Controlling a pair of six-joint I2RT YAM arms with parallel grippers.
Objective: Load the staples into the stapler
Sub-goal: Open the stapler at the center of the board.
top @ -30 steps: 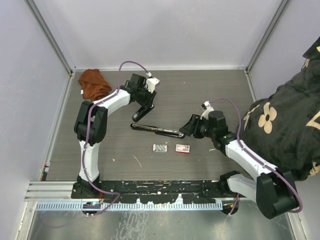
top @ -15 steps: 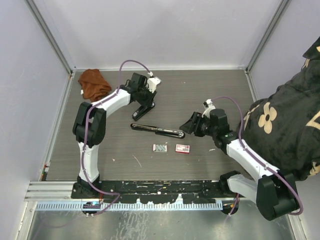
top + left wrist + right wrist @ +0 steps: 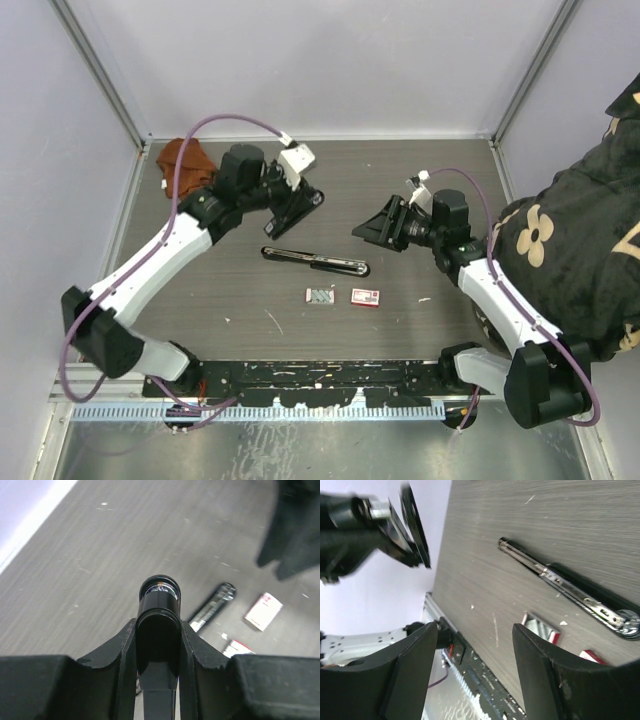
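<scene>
stapler (image 3: 315, 260) flat mid-table, staples (image 3: 319, 295) and box (image 3: 365, 296) just nearer; right gripper (image 3: 372, 228) spread wide, empty; left gripper (image 3: 306, 203), grip we cannot judge

The flat tabletop (image 3: 235, 290) is coloured dark grey, streaked with a fine wood grain and flecked with small white specks. A long black stapler (image 3: 315, 260) is lined with a silvery metal rail. Silvery-grey staples (image 3: 319, 295) are seen in a tiny grey tray, and the small cardboard box (image 3: 365, 297) is printed red and white. A crumpled cloth (image 3: 182, 160) is coloured rust-brown. The left arm (image 3: 150, 262) and right arm (image 3: 505, 310) are finished in white and black, with purple cables (image 3: 225, 118). Black draped fabric (image 3: 570, 250) is patterned with cream flowers.
</scene>
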